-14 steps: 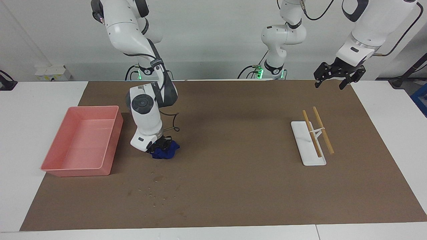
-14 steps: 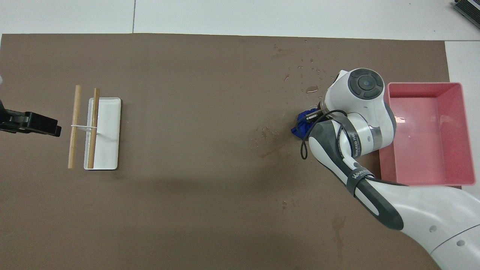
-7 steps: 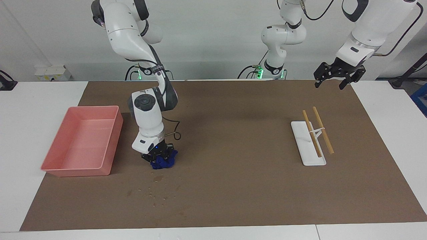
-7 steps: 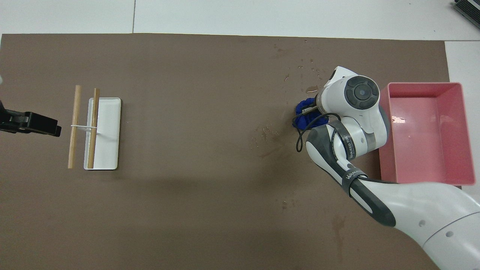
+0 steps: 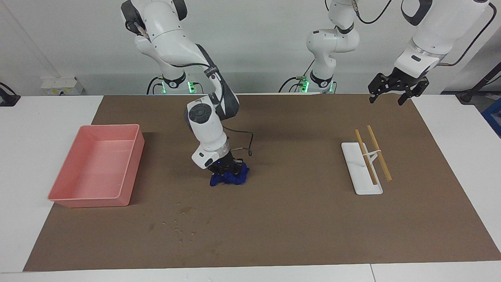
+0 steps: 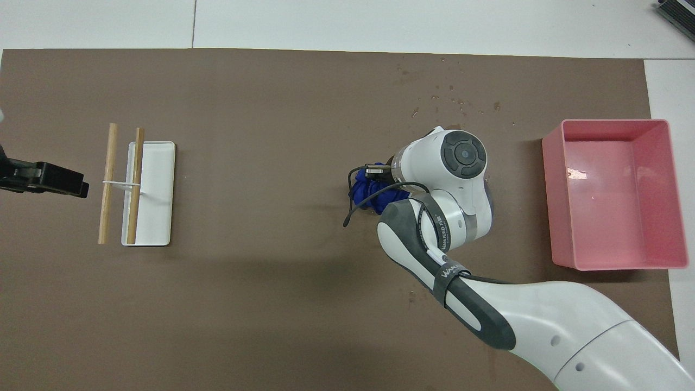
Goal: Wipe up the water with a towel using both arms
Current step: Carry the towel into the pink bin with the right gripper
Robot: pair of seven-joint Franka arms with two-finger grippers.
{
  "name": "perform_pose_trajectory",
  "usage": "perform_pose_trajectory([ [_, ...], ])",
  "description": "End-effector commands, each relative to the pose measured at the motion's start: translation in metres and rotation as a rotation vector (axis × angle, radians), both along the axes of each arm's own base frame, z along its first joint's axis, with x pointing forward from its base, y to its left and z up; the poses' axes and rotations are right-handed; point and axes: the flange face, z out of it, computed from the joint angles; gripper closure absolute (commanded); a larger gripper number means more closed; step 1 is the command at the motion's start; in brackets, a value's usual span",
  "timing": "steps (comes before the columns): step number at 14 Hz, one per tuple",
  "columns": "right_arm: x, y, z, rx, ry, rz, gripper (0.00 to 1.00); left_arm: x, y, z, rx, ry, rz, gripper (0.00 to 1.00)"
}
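The deep-blue towel (image 5: 229, 179) (image 6: 362, 191) is bunched on the brown mat near the middle of the table. My right gripper (image 5: 226, 171) (image 6: 376, 174) is shut on the towel and presses down on it from above; its wrist hides most of the fingers in the overhead view. The water (image 5: 183, 222) (image 6: 452, 96) shows as scattered droplets and a small dark blotch, farther from the robots than the towel and toward the right arm's end. My left gripper (image 5: 392, 94) (image 6: 49, 180) waits open in the air over the mat's edge at the left arm's end.
A pink bin (image 5: 90, 203) (image 6: 613, 124) stands at the right arm's end of the mat. A white rack with two wooden sticks (image 5: 362, 174) (image 6: 155, 190) lies toward the left arm's end, under and a little past the left gripper.
My right arm has dragged the towel along the mat, away from the pink bin and toward the middle of the table. The left arm has not moved.
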Motion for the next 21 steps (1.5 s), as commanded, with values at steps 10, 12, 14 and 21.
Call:
perform_pose_trajectory([
  [10, -0.003, -0.080, 0.048, -0.147, 0.152, 0.151, 1.00, -0.008, 0.001, 0.002, 0.013, 0.005, 0.011, 0.00],
  [12, -0.011, -0.122, 0.098, -0.173, 0.180, 0.214, 1.00, -0.008, 0.001, 0.002, 0.013, 0.005, 0.011, 0.00],
  [14, -0.016, -0.182, 0.137, -0.184, 0.190, 0.269, 1.00, -0.008, 0.001, 0.002, 0.013, 0.005, 0.011, 0.00],
  [21, -0.029, -0.362, 0.210, -0.354, 0.100, 0.517, 1.00, -0.008, 0.001, 0.002, 0.013, 0.005, 0.011, 0.00],
])
